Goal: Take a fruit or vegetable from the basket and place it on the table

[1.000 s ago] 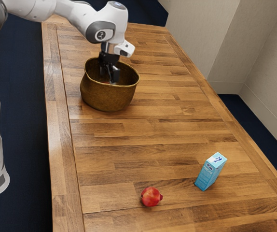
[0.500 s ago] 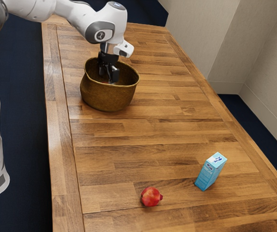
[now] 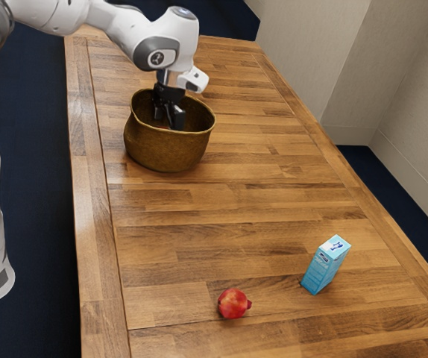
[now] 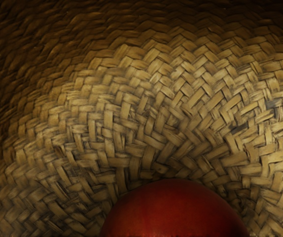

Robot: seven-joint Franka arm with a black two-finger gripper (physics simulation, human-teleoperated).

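A smooth, round red fruit (image 4: 173,210) lies just under the black two-finger gripper (image 3: 168,123), whose fingers stand spread inside a deep, golden-brown woven basket (image 3: 165,153). A sound pick would centre the fruit, ease down until both fingers straddle its widest part, close gently so it does not roll, then lift straight past the rim. The wooden table (image 3: 221,209) awaits it, free space best chosen clear of a light-blue, upright carton (image 3: 324,268) and a crowned red pomegranate (image 3: 233,303). Compared with half a second ago, the arm's wrist sits slightly lower; basket, carton and pomegranate are unmoved.
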